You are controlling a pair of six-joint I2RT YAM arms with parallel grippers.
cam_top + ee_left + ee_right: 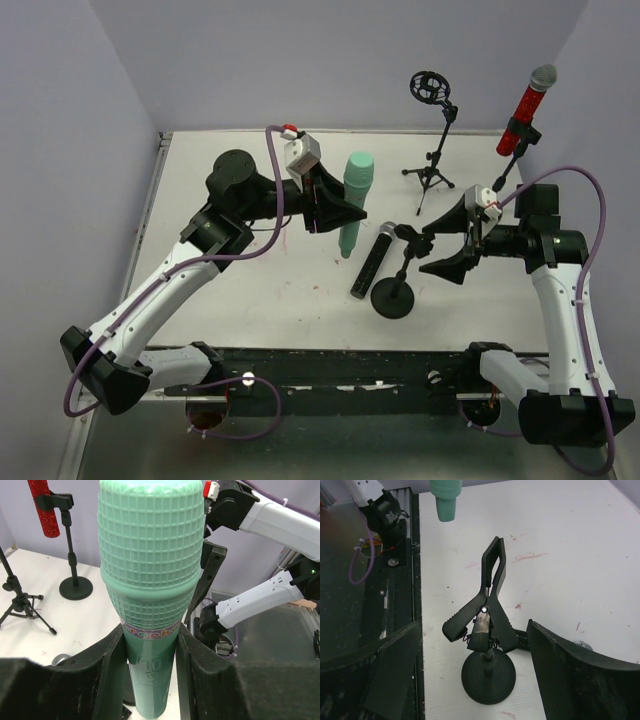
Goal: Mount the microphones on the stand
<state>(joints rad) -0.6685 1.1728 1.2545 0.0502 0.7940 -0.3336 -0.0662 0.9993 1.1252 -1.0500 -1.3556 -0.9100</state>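
Nearest to the near edge, about midway along it, the round-based stand (392,297) is upright on the table (250,290). Its spring clip (487,607) grips nothing. The black microphone (368,262) lies flat just to the left of that base, with its silver mesh head pointing toward the far edge. I cannot tell whether it touches the base.

My right gripper (452,243) hangs just to the right of the clip. Its fingers (390,665) are spread wide and hold nothing. In my right wrist view the clip stands between them and touches neither.

A little farther in, near the middle of the table, my left gripper (343,212) has its fingers (200,680) clamped on the mint-green microphone (356,185). They press the smooth handle from both sides, just below the printed band. The ribbed head points up and the tail down.

Toward the far edge, right of the middle, is the tripod stand (430,175), with a round shock mount (430,87) at its top. Farthest off, by the far right corner, the red microphone (526,108) sits tilted in the clip of a third stand (75,587), silver head uppermost.
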